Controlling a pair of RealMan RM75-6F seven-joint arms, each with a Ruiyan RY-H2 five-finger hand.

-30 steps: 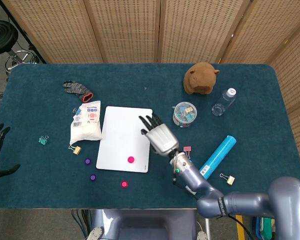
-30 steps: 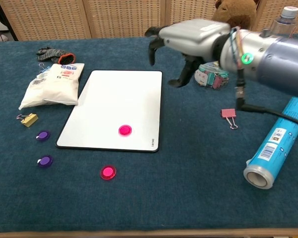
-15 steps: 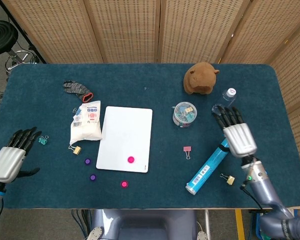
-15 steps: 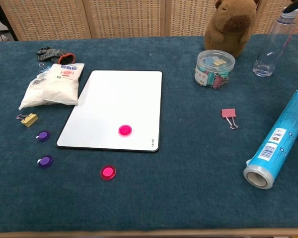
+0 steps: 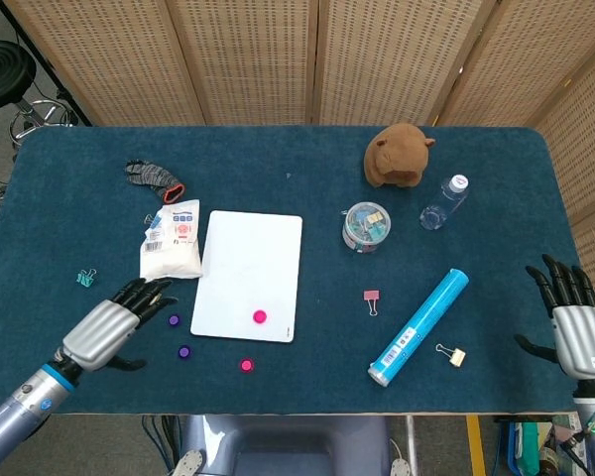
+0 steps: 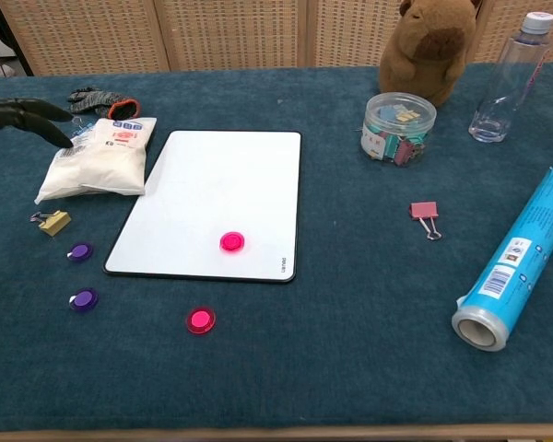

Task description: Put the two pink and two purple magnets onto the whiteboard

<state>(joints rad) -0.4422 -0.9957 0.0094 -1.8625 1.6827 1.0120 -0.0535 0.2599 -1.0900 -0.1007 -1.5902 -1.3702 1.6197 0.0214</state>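
Observation:
A white whiteboard (image 5: 250, 273) (image 6: 212, 201) lies flat near the table's middle. One pink magnet (image 5: 260, 317) (image 6: 231, 241) sits on it near its front edge. The other pink magnet (image 5: 246, 365) (image 6: 200, 319) lies on the cloth just in front of the board. Two purple magnets (image 5: 174, 320) (image 5: 183, 351) (image 6: 79, 251) (image 6: 83, 298) lie left of the board. My left hand (image 5: 114, 323) (image 6: 23, 115) hovers open above the cloth left of the purple magnets, holding nothing. At the table's right front edge my right hand (image 5: 573, 324) is open and empty.
A white packet (image 5: 172, 241) and a black glove (image 5: 154, 177) lie left of the board. A blue roll (image 5: 417, 326), pink clip (image 5: 371, 297), clip jar (image 5: 365, 226), water bottle (image 5: 444, 201) and brown plush (image 5: 400, 154) occupy the right side. Gold clips (image 5: 150, 296) (image 5: 452, 355) lie on the cloth.
My right hand has pulled back from beside the board to the table's right front edge. My left hand has come in from the left edge toward the purple magnets. The magnets have not moved.

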